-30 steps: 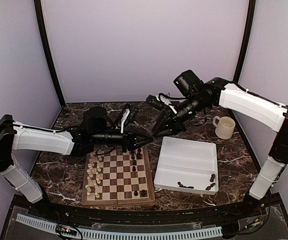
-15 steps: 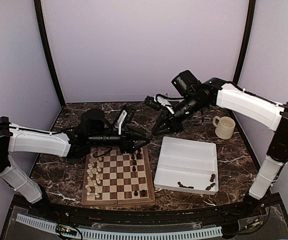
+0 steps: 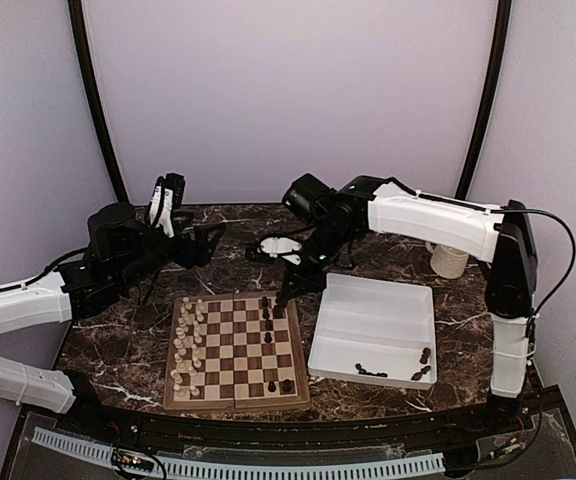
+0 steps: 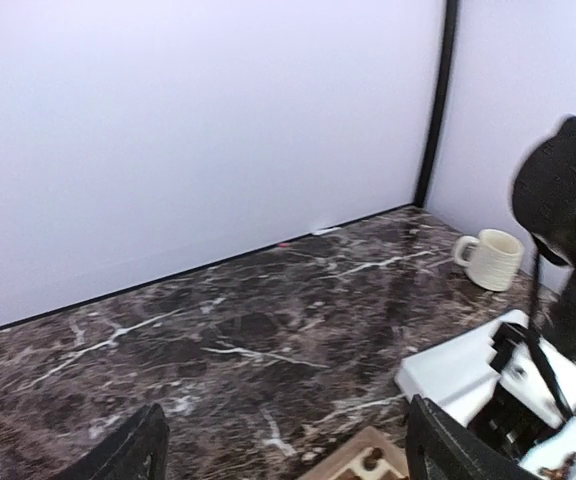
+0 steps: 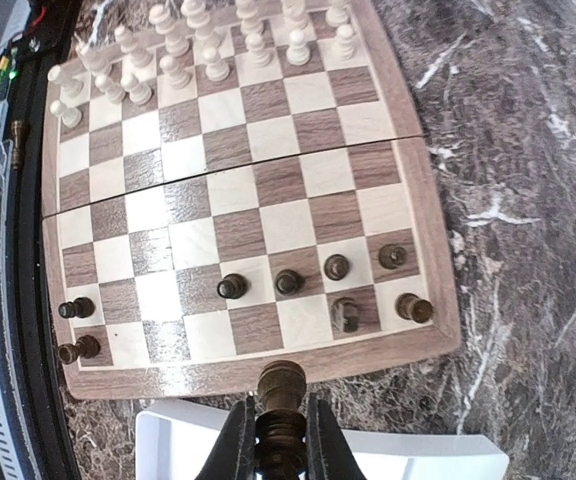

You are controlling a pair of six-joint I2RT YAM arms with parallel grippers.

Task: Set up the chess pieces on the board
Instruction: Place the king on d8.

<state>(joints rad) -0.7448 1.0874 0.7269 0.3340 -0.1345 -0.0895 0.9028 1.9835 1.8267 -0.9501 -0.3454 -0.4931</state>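
Marble table holds our board near its front edge. Its cream pieces line the board's left edge; few brown pieces stand by its right. Our right gripper pinches a brown piece there; spare pieces wait in the tray. Our left gripper is spread wide.

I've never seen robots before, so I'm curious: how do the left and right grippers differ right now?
The left gripper is open and empty; the right gripper is shut on a dark chess piece. The left hangs over the marble table; the right is at the board's edge. Both are black.
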